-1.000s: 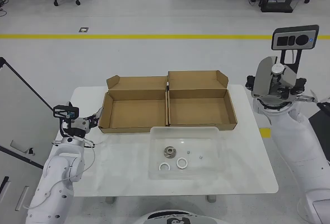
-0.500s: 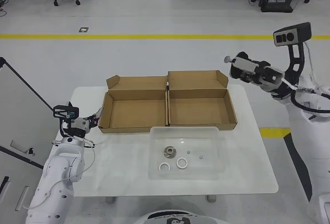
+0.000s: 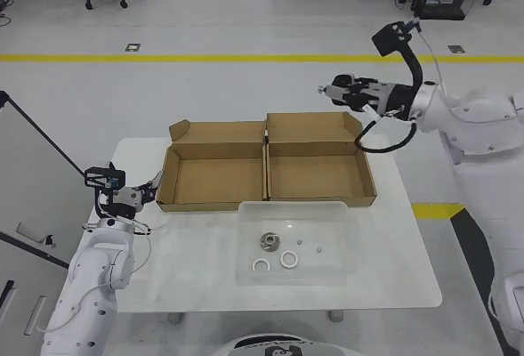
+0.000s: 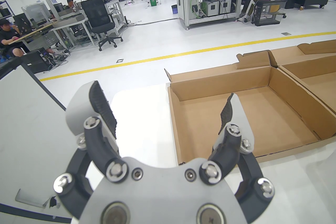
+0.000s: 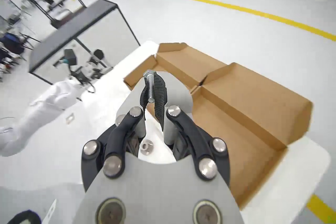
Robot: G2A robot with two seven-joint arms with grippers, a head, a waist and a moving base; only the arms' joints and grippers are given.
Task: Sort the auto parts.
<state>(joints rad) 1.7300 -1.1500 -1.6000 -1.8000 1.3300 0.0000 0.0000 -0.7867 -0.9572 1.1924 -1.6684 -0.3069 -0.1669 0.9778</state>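
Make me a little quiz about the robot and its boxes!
1. True or false: the left gripper is open.
2. What is the right gripper holding? A: a spoon. B: a bolt. C: nothing.
3. Fill in: ___ cardboard boxes stand on the table.
Key: 1 true; 2 B; 3 two.

The room is bright all over, with even white light from above. The white table (image 3: 199, 267) and the pale floor (image 3: 244, 89) shine back softly. Shadows are faint, with only thin shade inside the cardboard boxes (image 3: 217, 178). In the wrist views, straight things bend near the edges, like the yellow floor line (image 5: 236, 7).
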